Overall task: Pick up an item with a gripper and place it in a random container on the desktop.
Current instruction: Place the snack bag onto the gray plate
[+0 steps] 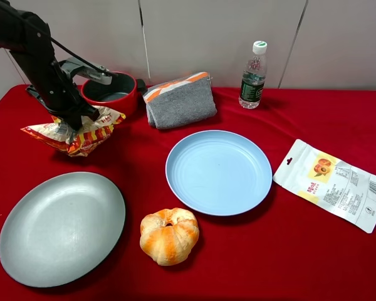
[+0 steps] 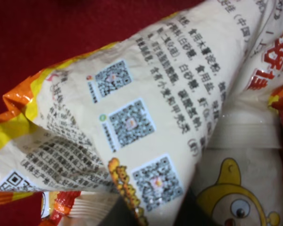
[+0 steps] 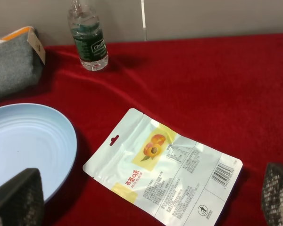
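Observation:
The crinkled cream-white snack bag (image 1: 81, 135) with red-and-yellow edges is at the far left of the red-clothed desktop (image 1: 313, 251), just in front of the red pot. My left gripper (image 1: 72, 120) comes down on it from above and is shut on its top. In the left wrist view the bag (image 2: 146, 108) fills the picture and dark fingers (image 2: 117, 214) show at its lower edge. The grey-green plate (image 1: 62, 226) lies empty at the front left, nearer than the bag. My right gripper (image 3: 146, 200) is open, its fingertips (image 3: 16, 200) spread wide short of the white fruit pouch (image 3: 165, 174).
A light blue plate (image 1: 219, 170) lies in the middle, with a bread roll (image 1: 169, 235) in front of it. A red pot (image 1: 113, 93), a folded grey cloth bag (image 1: 178, 100) and a water bottle (image 1: 253, 75) stand along the back. The white fruit pouch (image 1: 331, 183) lies at the right.

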Robot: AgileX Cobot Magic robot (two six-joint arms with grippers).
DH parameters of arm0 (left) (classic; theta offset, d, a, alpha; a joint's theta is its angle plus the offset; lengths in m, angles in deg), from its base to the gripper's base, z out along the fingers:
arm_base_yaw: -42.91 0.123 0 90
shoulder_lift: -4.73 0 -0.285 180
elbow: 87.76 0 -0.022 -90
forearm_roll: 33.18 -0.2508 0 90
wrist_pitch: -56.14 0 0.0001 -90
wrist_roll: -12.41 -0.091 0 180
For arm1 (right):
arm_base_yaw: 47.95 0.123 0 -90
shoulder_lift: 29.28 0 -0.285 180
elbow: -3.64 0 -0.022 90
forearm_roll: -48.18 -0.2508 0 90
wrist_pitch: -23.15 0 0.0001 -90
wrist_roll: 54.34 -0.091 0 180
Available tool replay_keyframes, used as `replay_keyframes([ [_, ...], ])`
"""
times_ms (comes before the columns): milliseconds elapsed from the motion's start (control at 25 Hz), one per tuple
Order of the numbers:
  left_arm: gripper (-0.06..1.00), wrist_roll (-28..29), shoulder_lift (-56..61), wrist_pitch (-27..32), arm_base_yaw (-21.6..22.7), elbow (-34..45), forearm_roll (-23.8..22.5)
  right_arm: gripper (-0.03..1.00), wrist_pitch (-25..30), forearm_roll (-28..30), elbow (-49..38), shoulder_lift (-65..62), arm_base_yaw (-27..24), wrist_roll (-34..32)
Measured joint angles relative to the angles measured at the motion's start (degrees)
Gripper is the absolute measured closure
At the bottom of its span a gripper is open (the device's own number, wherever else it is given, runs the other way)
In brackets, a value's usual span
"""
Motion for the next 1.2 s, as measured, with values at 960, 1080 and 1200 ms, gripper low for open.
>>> replay_keyframes([
  [960,0.94,0.0,10.4,7.5,0.0,0.0,-2.3,0.28,0.0,0.0,0.0,0.0,0.0,0.0],
  [1080,0.94,0.0,11.8,9.0,0.0,0.0,-2.3,0.28,0.0,0.0,0.0,0.0,0.0,0.0],
  [1200,0.94,0.4,13.2,10.6,0.0,0.0,-2.3,0.28,0.0,0.0,0.0,0.0,0.0,0.0],
])
